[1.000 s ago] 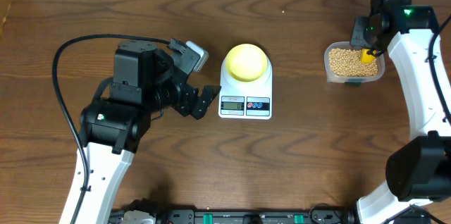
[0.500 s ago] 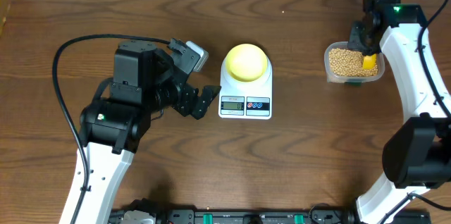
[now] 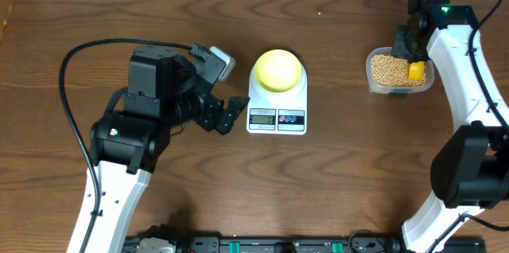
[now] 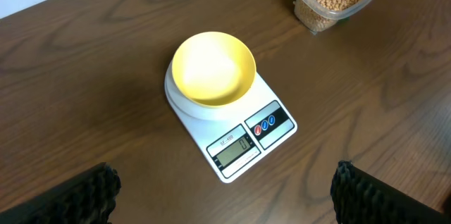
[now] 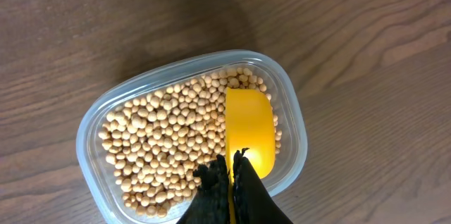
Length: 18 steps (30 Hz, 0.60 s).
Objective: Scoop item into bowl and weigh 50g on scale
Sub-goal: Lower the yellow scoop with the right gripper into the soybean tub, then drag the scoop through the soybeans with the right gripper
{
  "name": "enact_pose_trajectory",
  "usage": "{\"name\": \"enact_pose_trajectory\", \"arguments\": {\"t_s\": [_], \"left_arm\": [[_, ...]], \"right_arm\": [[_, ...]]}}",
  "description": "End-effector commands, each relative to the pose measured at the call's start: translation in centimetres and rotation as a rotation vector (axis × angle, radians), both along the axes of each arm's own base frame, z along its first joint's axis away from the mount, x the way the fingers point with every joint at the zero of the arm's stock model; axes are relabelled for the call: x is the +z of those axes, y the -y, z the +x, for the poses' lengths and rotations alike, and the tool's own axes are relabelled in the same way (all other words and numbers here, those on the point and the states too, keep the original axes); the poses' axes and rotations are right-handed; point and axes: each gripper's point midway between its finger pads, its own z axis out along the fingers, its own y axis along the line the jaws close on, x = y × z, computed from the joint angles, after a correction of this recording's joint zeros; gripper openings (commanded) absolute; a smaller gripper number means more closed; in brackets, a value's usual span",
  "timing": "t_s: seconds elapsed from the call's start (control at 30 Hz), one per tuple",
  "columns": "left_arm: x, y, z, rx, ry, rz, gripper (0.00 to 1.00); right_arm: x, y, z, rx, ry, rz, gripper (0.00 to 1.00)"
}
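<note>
Over on the left nothing has stirred in the last second: the left gripper (image 3: 227, 115) hangs just beside the scale (image 3: 277, 128), its fingers spread wide and holding nothing. On the scale sits the little yellow bowl (image 4: 213, 67). It is plainly empty, and the display below it seems to read zero, though the digits are small.

All the movement is on the right. The right arm has turned its wrist over the clear tub (image 5: 88, 122), which stands on the bench (image 3: 350, 181) well apart from the scale. The yellow scoop (image 5: 248, 129) has slid a touch back toward the robot's side of the tub. The right gripper (image 5: 231, 162) has its fingers clamped tight on the scoop's handle.

The beans (image 5: 162, 139) are all in the tub. The cup of the scoop lies among them at the tub's right side, its bare yellow outside showing and its inside hidden.

So my read is that the shift was only a setting-up for the first dig. Nothing has been lifted, nothing weighed, and the whole fifty grams is yet to come.
</note>
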Motion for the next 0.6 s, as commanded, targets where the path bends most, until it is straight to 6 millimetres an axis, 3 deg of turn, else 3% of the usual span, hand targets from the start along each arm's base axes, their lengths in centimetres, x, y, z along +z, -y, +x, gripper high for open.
{"name": "enact_pose_trajectory", "arguments": {"t_s": [0.0, 0.33, 0.57], "left_arm": [[0.0, 0.1, -0.2, -0.006, -0.01, -0.016, 0.97], [0.0, 0.1, -0.2, -0.006, -0.01, -0.016, 0.98], [0.0, 0.1, -0.2, -0.006, -0.01, -0.016, 0.98]], "right_arm": [[-0.1, 1.0, 0.0, -0.03, 0.0, -0.015, 0.02], [-0.5, 0.6, 0.2, -0.022, 0.005, 0.01, 0.02], [-2.3, 0.6, -0.7, -0.021, -0.033, 0.011, 0.01]]}}
